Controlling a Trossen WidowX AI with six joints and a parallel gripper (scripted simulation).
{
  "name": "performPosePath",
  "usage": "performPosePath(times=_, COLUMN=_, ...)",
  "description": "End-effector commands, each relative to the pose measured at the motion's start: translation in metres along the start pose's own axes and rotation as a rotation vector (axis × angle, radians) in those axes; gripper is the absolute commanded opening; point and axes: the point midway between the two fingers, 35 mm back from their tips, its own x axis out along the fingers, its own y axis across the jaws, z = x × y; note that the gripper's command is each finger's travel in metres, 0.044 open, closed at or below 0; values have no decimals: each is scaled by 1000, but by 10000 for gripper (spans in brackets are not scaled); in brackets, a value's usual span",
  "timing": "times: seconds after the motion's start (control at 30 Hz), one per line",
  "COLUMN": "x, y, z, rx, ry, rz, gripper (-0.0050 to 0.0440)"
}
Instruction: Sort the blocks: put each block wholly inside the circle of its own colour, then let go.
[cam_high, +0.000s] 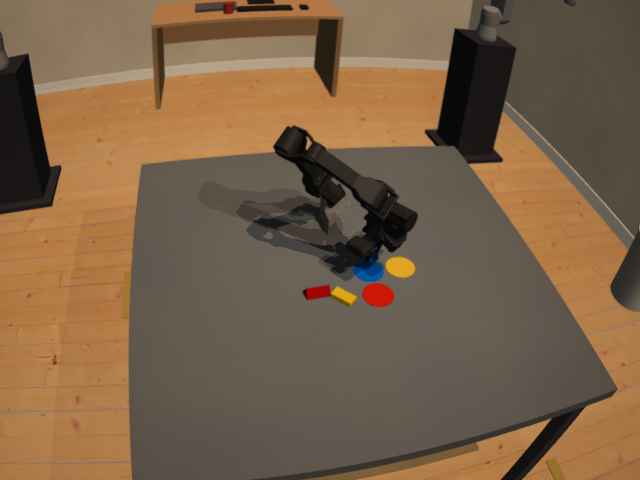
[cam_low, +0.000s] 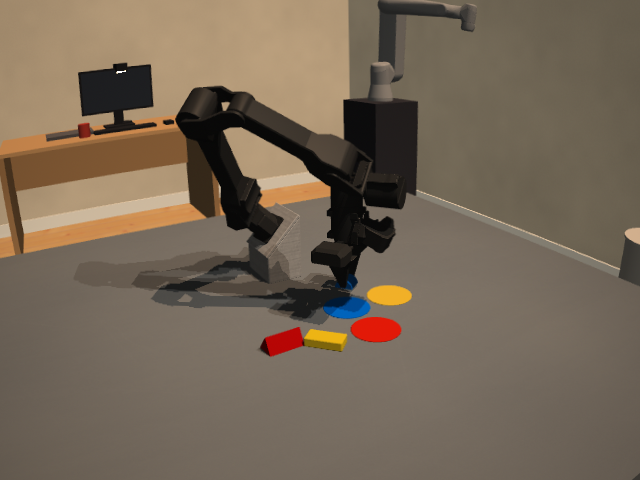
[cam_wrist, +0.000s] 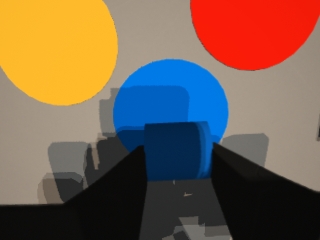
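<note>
My gripper (cam_high: 369, 257) (cam_low: 344, 279) (cam_wrist: 176, 151) is shut on a blue block (cam_high: 373, 256) (cam_low: 350, 282) (cam_wrist: 172, 142). It holds the block a little above the table, over the arm-side edge of the blue circle (cam_high: 368, 272) (cam_low: 346, 307) (cam_wrist: 167, 85). The yellow circle (cam_high: 400, 267) (cam_low: 389, 295) (cam_wrist: 55, 45) and the red circle (cam_high: 377, 295) (cam_low: 375, 329) (cam_wrist: 250, 30) lie right beside the blue one. A red wedge block (cam_high: 317, 292) (cam_low: 281, 341) and a flat yellow block (cam_high: 343, 296) (cam_low: 325, 339) lie side by side on the table, just left of the red circle.
The arm's translucent grey base (cam_low: 281, 248) stands behind the circles on the dark grey table (cam_high: 258, 387). Black pedestals (cam_high: 475, 93) (cam_high: 20, 134) and a wooden desk (cam_high: 242, 25) stand on the floor, off the table.
</note>
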Motion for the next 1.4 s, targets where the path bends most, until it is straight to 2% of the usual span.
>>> performPosePath(times=0.0, x=13, y=0, z=-1, rx=-6, ry=3, rz=-2, gripper=85)
performPosePath(times=0.43, x=14, y=-1, z=0, rx=-1, ry=-5, rz=0, gripper=85)
performPosePath(times=1.23, x=50, y=0, z=0, rx=-7, ry=3, rz=-1, gripper=85)
performPosePath(times=1.37, x=46, y=-1, z=1, rx=0, ry=-3, rz=-1, gripper=85)
